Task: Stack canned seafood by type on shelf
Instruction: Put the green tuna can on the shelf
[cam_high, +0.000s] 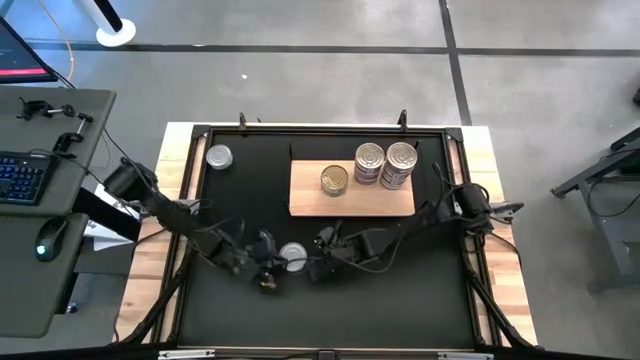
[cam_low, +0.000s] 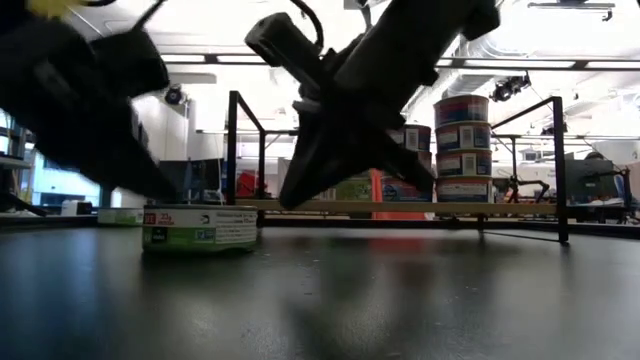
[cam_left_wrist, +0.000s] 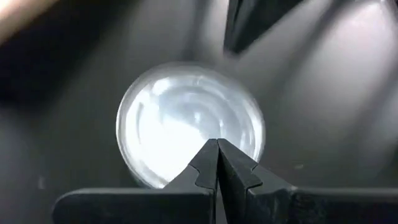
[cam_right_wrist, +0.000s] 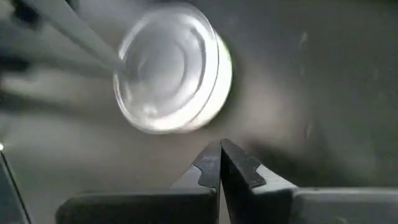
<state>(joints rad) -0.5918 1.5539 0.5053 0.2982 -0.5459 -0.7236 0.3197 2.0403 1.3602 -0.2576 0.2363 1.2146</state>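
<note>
Both claws sit low over the black mat (cam_high: 330, 300) on the worktop (cam_high: 500, 250), near its front middle. One flat tin (cam_high: 293, 257) with a silver lid and a green side lies on the mat between them.

The left claw (cam_high: 268, 262) is just beside the tin, on its left. Its two fingers (cam_left_wrist: 205, 168) are pressed together with nothing between them. In the left wrist view the tips sit right at the edge of the tin's shiny lid; I cannot tell if they touch it.

The right claw (cam_high: 318, 262) is just beside the tin, on its right. Its fingers (cam_right_wrist: 211, 165) are pressed together too and pinch nothing. In the right wrist view the tin lies a little way in front of the tips, apart from them.

The shelf (cam_high: 350, 196), a pale wood board, lies on the mat behind the right claw, farther from the front. On it stand one short gold-topped can (cam_high: 334, 180) and two taller stacks of cans (cam_high: 384, 164) side by side at the back.

One more silver tin (cam_high: 218, 157) lies alone on the mat, well behind the left claw, near the far left corner.
</note>
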